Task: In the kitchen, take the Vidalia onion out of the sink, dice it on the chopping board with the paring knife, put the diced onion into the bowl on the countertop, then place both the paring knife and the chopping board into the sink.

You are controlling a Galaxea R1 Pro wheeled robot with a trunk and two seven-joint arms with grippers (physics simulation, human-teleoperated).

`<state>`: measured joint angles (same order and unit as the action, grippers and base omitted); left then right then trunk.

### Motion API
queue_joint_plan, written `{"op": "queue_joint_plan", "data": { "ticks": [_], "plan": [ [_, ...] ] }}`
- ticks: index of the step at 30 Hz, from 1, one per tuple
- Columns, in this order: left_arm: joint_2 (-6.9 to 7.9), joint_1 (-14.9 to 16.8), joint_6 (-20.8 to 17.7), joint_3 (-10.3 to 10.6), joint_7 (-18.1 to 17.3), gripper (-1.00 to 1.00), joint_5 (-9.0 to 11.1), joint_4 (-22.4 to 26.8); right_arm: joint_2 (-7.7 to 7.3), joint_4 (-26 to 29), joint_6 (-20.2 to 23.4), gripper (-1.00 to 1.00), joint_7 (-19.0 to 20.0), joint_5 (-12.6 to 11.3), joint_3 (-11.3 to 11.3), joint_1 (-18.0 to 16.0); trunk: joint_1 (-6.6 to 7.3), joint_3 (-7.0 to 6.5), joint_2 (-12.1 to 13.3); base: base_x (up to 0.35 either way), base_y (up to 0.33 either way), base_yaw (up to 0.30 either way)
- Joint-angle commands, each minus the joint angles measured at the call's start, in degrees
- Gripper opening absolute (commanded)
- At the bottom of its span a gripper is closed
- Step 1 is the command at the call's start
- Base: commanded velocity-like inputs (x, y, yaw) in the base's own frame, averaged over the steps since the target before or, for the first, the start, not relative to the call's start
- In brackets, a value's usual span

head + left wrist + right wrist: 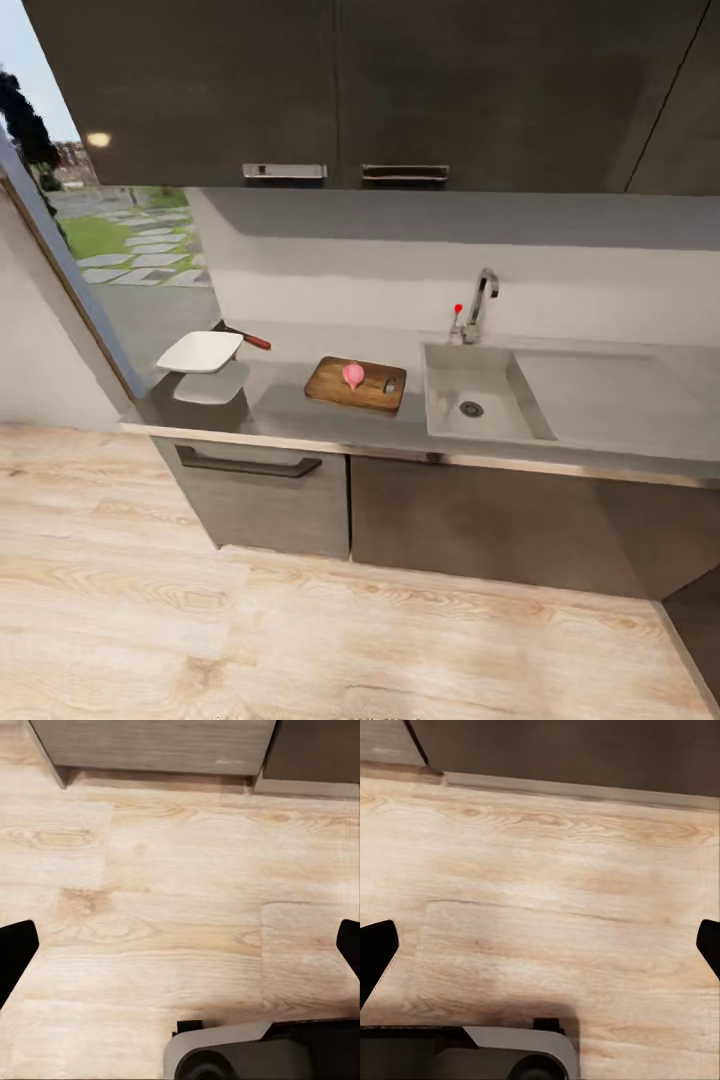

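Note:
In the head view the pinkish Vidalia onion point(353, 375) rests whole on the brown chopping board point(357, 385), which lies on the grey countertop point(300, 405) just left of the sink point(478, 403). The steel basin holds nothing. The white bowl point(200, 351) stands at the counter's left end, and the paring knife point(250, 339) with its red handle lies just behind it. My left gripper point(180, 945) and my right gripper point(540, 945) hang over the wooden floor, both open, fingers wide apart, nothing between them.
Dark upper cabinets point(350, 90) hang over the counter. The faucet point(480, 305) and its small red knob point(458, 309) stand behind the basin, the drainboard point(610, 395) to its right. A glass wall point(60, 270) borders the left. Lower cabinets point(400, 510) front the wooden floor point(300, 640).

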<state>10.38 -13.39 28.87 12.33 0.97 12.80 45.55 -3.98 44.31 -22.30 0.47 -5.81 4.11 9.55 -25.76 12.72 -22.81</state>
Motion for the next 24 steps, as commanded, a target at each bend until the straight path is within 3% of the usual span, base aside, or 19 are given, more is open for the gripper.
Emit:
{"op": "queue_joint_plan", "data": {
  "ticks": [1, 13, 24],
  "plan": [
    [0.09, 0.02, 0.13, 0.33, 0.10, 1.00, 0.56, 0.03, -0.06, 0.08, -0.11, 1.00, 0.05, -0.60, 0.20, 0.03, -0.03, 0.12, -0.10, -0.073, 0.257, 0.260],
    [0.08, 0.03, 0.05, 0.38, 0.01, 1.00, 0.56, -0.10, -0.07, 0.08, -0.11, 1.00, 0.06, -0.60, 0.20, 0.03, -0.03, 0.45, -0.10, 0.043, 0.287, 0.238],
    [0.08, 0.03, -0.04, 0.41, -0.13, 1.00, 0.47, -0.11, -0.07, 0.08, -0.20, 1.00, 0.06, -0.60, 0.20, 0.03, -0.03, 0.24, -0.10, 0.124, 0.279, -0.034]
  ]
}}
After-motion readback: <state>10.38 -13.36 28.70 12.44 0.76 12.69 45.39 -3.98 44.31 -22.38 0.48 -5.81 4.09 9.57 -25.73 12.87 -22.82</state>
